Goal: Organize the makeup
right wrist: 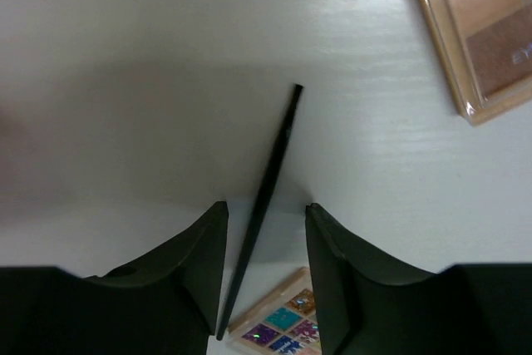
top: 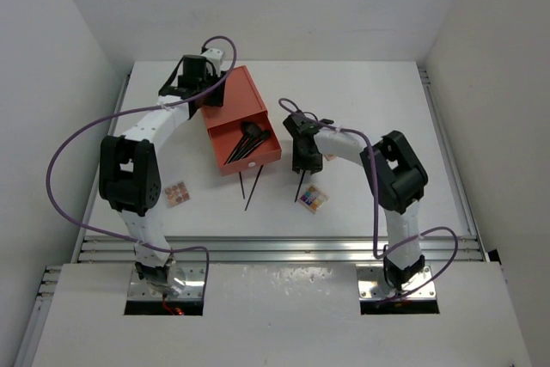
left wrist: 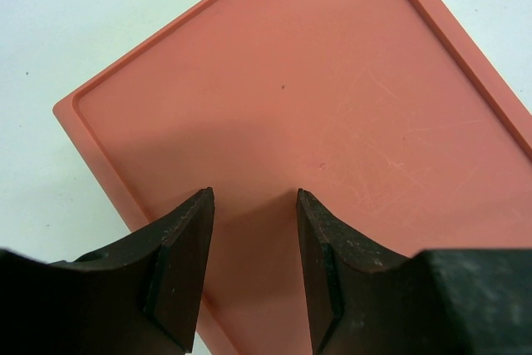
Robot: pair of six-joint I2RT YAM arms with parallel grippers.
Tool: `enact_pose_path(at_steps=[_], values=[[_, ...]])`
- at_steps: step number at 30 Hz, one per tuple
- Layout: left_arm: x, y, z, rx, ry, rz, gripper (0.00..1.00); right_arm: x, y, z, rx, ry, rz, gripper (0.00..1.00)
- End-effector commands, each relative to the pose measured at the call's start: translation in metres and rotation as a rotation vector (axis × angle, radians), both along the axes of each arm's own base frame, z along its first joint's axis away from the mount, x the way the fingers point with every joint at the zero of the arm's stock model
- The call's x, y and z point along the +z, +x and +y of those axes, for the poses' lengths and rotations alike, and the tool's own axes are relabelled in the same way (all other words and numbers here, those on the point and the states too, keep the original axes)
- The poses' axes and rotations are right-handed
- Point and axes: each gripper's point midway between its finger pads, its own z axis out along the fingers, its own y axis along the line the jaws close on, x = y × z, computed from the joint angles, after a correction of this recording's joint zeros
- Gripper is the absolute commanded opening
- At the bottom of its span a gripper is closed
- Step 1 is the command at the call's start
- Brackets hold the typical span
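My right gripper (top: 305, 164) is open, low over the table. In the right wrist view its jaws (right wrist: 264, 205) stand either side of a thin black stick (right wrist: 274, 164), apart from it. A multicoloured palette (right wrist: 283, 327) lies just beyond the stick's end and also shows from the top (top: 313, 199). A brown palette (right wrist: 486, 31) lies to the right. Two more black sticks (top: 250, 186) lie on the table. Several black sticks (top: 248, 140) lie in the open drawer. A pink-brown palette (top: 177, 192) lies at the left. My left gripper (left wrist: 253, 201) is open and empty above the orange box's top (left wrist: 316, 106).
The orange drawer box (top: 230, 100) stands mid-left at the back, its drawer (top: 271, 154) pulled out toward the front. Purple cables loop beside both arms. The table ends in a metal rail (top: 275, 249) at the near edge.
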Motion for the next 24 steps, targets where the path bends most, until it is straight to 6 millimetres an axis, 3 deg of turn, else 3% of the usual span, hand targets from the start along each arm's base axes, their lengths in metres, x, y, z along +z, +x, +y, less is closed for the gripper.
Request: enact_pose_path(at_steps=[1, 4, 8, 9, 11, 16, 19, 20, 21, 24], values=[[-0.035, -0.028, 0.027, 0.041, 0.063, 0.150, 0.50, -0.004, -0.001, 0.011, 0.003, -0.013, 0.039, 0.43], [-0.035, -0.028, 0.027, 0.041, 0.063, 0.150, 0.50, -0.010, -0.010, -0.002, -0.096, -0.081, 0.077, 0.33], [-0.033, -0.023, 0.026, 0.047, 0.054, 0.143, 0.50, -0.017, -0.002, -0.003, -0.157, -0.068, 0.074, 0.17], [-0.033, -0.023, 0.026, 0.047, 0.054, 0.143, 0.50, -0.020, -0.001, -0.004, -0.181, -0.069, 0.078, 0.09], [-0.033, -0.023, 0.026, 0.047, 0.054, 0.143, 0.50, -0.015, 0.005, -0.007, -0.224, -0.096, 0.074, 0.00], [-0.033, -0.023, 0.026, 0.047, 0.054, 0.143, 0.50, -0.005, 0.022, -0.009, -0.283, -0.073, 0.007, 0.00], [-0.033, -0.023, 0.024, 0.039, 0.049, 0.144, 0.50, 0.025, 0.044, -0.003, -0.296, -0.013, -0.098, 0.00], [-0.033, -0.023, 0.024, 0.039, 0.049, 0.144, 0.50, 0.055, 0.055, -0.002, -0.308, 0.021, -0.186, 0.00], [-0.034, -0.025, 0.024, 0.039, 0.050, 0.153, 0.50, 0.066, 0.060, -0.006, -0.318, 0.016, -0.233, 0.00], [-0.034, -0.025, 0.024, 0.045, 0.043, 0.154, 0.50, 0.136, 0.072, -0.012, -0.349, 0.094, -0.463, 0.00]])
